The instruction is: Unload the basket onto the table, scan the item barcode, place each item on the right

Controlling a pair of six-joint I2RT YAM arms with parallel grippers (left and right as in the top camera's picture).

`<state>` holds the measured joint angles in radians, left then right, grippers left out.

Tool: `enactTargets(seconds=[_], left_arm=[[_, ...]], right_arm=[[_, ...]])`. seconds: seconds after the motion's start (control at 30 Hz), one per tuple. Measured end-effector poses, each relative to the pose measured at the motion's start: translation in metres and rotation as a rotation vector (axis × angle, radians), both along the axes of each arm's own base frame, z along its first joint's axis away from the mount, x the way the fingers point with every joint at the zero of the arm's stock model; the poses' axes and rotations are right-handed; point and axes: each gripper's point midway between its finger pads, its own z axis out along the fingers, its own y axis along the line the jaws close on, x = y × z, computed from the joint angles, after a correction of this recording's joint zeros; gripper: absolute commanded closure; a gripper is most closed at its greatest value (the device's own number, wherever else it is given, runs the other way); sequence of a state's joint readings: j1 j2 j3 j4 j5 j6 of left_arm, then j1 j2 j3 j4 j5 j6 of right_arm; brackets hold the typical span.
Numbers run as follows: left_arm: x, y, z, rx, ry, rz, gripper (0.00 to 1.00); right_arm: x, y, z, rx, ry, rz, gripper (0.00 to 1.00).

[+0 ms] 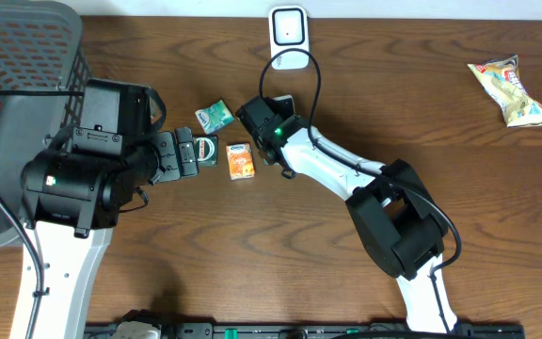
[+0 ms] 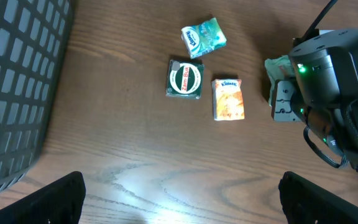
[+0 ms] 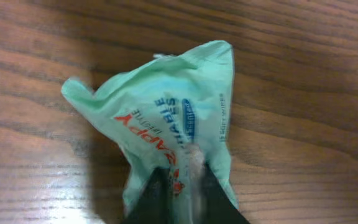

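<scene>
Plainly, the right gripper (image 3: 182, 171) is clenched on one mint-green wipes packet (image 3: 160, 106). Its two dark fingertips pinch the packet's near edge, and the crumpled rest fans out ahead of them over the wooden table (image 1: 497, 207). The print on it is sideways and blurred; it seems to read "wipes". Whether the packet rests on the wood or hangs just above it cannot be told from this close.

The left gripper (image 2: 180, 183) is released, its two fingers spread wide with nothing between them. Ahead of those fingers three small items lie on the table, close together but apart from each other. One is a dark green Zam-Buk pack (image 2: 185, 79), and one orange Kleenex tissue pack (image 2: 228, 99) lies just beside it, toward the right gripper. One green-and-white sachet (image 2: 202, 36) lies just past both. With the pinched packet, that makes four small items.

One white barcode scanner (image 1: 288, 36) stands near the right gripper, just beyond its fingertips at the table's far edge. One yellow-and-white snack bag (image 1: 513, 89) lies well apart from both grippers, out on the right arm's side. One grey mesh basket (image 1: 7, 85) sits close behind and outside the left gripper.
</scene>
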<state>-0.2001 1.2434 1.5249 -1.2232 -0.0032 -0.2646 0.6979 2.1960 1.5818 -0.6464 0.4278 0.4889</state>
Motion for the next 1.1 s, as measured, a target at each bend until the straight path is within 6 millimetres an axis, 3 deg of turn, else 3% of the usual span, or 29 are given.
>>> enactTargets(seconds=[0.2,0.33,0.5,0.6,0.7,0.8,0.87,0.97,1.1], left_arm=[[0.000,0.000,0.000,0.000,0.000,0.000,0.02],[0.000,0.000,0.000,0.000,0.000,0.000,0.02],[0.000,0.000,0.000,0.000,0.000,0.000,0.02],[0.000,0.000,0.000,0.000,0.000,0.000,0.02],[0.000,0.000,0.000,0.000,0.000,0.000,0.02],[0.000,0.000,0.000,0.000,0.000,0.000,0.02],[0.000,0.000,0.000,0.000,0.000,0.000,0.02],[0.000,0.000,0.000,0.000,0.000,0.000,0.02],[0.000,0.000,0.000,0.000,0.000,0.000,0.02]], right_arm=[[0.003,0.000,0.003,0.061,0.056,-0.002,0.99],[0.008,0.004,0.009,0.285,0.191,0.069,0.99],[0.008,0.005,0.039,0.667,0.344,0.185,0.99],[0.010,-0.004,0.066,0.892,0.383,0.263,0.99],[0.003,-0.018,0.080,1.065,0.417,0.304,0.99],[-0.010,-0.030,0.067,1.158,0.447,0.304,0.99],[-0.023,-0.037,0.051,1.163,0.484,0.278,0.92],[-0.037,-0.040,0.037,1.134,0.525,0.269,0.86],[-0.042,-0.035,0.031,1.038,0.528,0.286,0.77]])
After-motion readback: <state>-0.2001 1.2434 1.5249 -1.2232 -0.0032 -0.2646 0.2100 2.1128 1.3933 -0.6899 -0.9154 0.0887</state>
